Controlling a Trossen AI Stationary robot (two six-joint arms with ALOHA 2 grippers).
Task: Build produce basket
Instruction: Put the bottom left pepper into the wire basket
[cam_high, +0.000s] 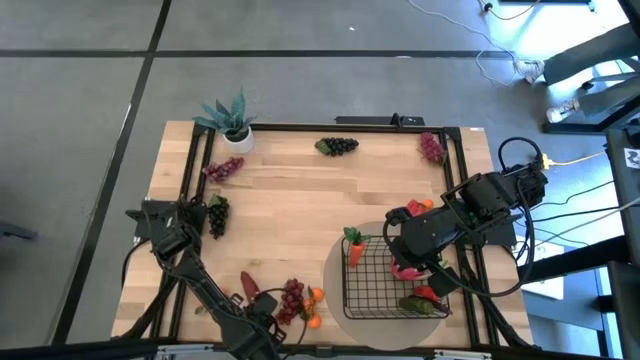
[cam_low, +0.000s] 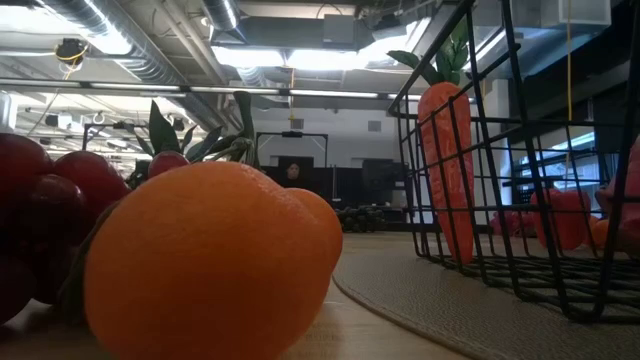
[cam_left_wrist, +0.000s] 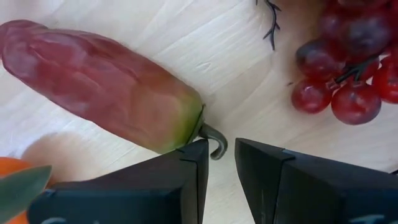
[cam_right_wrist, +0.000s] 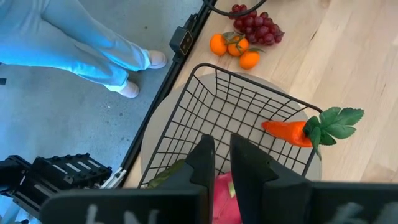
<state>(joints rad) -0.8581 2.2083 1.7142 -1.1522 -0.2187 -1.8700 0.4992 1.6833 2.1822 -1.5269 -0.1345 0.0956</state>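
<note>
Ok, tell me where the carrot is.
In the high view the carrot leans against the wire basket's far-left corner, on the table's right half.

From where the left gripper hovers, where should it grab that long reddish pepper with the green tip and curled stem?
Grip the long reddish pepper across its narrow width near the green tip, coming from above. It lies flat on the table, and the left gripper already hangs by the stem with jaws slightly parted.

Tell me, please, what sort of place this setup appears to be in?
Probably a robotics lab or workshop: a black-framed wooden table on a grey concrete floor, exposed ceiling ducts overhead, loose cables beside the rig, and toy grapes laid out as props.
</note>
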